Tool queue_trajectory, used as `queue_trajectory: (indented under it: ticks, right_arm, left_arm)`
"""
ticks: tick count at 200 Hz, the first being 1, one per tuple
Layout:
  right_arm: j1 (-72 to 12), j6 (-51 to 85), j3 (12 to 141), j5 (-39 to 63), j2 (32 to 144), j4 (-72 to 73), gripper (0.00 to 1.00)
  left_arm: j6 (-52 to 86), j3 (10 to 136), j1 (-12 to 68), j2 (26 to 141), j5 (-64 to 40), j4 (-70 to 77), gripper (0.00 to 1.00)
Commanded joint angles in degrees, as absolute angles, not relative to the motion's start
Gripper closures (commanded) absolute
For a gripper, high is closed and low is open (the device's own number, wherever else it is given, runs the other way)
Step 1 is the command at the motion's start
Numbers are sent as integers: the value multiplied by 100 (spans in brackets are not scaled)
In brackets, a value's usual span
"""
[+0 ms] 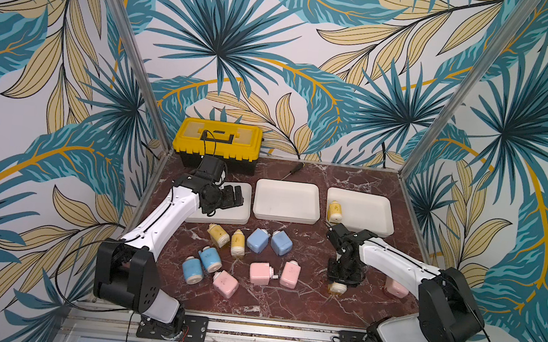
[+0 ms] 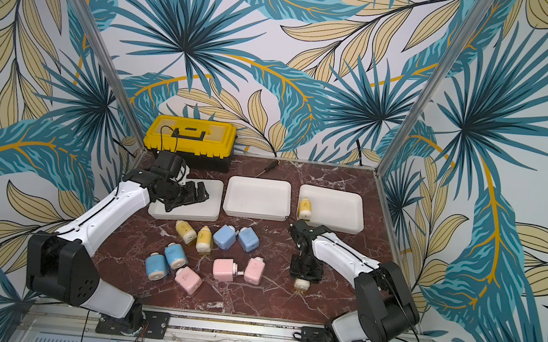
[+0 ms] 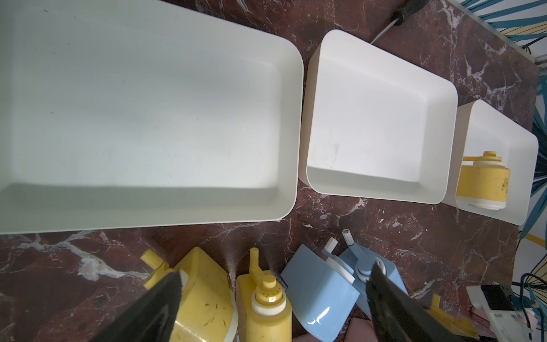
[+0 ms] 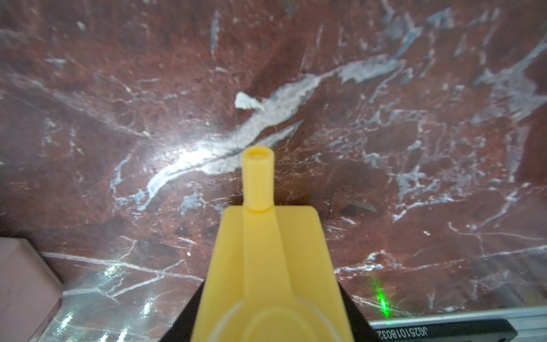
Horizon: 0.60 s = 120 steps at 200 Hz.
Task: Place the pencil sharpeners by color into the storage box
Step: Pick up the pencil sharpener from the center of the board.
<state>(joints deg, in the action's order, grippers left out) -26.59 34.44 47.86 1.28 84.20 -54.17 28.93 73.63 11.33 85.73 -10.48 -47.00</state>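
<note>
In both top views the right gripper (image 1: 340,283) stands over a small yellow plastic sharpener (image 1: 337,287) on the near right of the red marble table (image 1: 286,301). The right wrist view shows its black jaws flanking this sharpener (image 4: 272,266); whether they grip yet, I cannot tell. The left gripper (image 3: 275,311) gapes empty. Judged next: clamp, lift, carry to the far right white plastic tray (image 1: 383,211).

One yellow sharpener (image 1: 334,211) in right tray; others scattered on marble

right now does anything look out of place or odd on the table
A screwdriver lies on the marble behind the middle tray, beside the yellow toolbox; neither belongs to the sorting. The sharpeners lie tipped at mixed angles; nothing looks spilled or broken.
</note>
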Motion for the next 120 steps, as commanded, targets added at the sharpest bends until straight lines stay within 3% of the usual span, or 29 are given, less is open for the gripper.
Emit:
queue_trajectory:
  ticks: [1, 67, 120]
  right_arm:
    - [-2628, 3350, 4939, -83, 8212, -5828, 57]
    - [-2499, 2957, 5935, -411, 8229, -6651, 57]
    - [-1919, 2528, 7325, -808, 8632, -7474, 57]
  left_arm:
    - [2832, 7361, 1138, 8560, -1037, -4726, 1]
    - [2808, 7323, 1134, 8636, -948, -4729, 1]
    - [2751, 7391, 1133, 8682, -899, -4727, 1]
